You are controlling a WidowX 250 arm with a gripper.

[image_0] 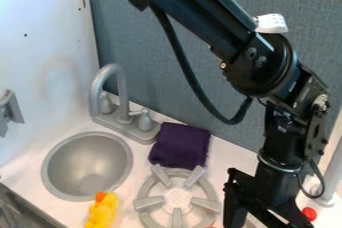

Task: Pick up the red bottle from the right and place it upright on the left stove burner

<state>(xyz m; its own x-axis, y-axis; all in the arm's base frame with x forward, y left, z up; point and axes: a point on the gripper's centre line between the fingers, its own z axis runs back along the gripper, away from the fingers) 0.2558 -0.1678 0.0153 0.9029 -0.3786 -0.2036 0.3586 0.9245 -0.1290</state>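
Caught black gripper [257, 220] low beside stove burner [178, 198]! Jaws were released, not clenched. Spotted purple cloth [180, 145] behind burner, yellow toy [102, 213] near sink [129, 161]; couldn't confirm anything finished or pending.

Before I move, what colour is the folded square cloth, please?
The folded square cloth is dark purple, seen best in the camera view.

White side wall [43, 17], blue-grey fabric partition [127, 37]
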